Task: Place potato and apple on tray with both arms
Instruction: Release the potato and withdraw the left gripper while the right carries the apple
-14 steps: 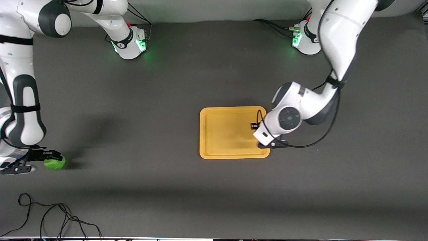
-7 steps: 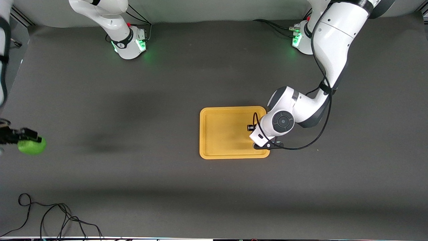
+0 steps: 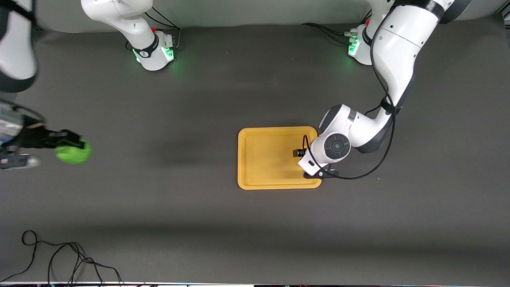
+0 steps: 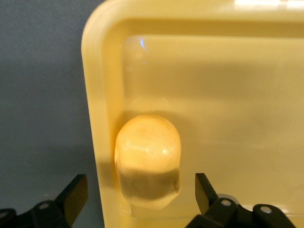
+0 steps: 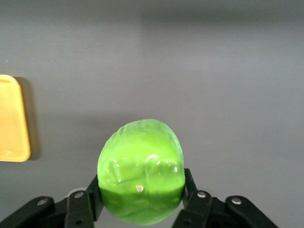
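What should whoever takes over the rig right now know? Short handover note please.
Left hand: open, low over the tray at the side nearest the left arm's end; the potato lies in the tray between its fingers, released.
Right hand: shut on the apple, up in the air over the bare table at the right arm's end, well short of the tray.
Done: potato is on the tray; apple is picked up.
Left: carry the apple across, set it on a bare part of the tray away from the potato, open, pull both arms back.
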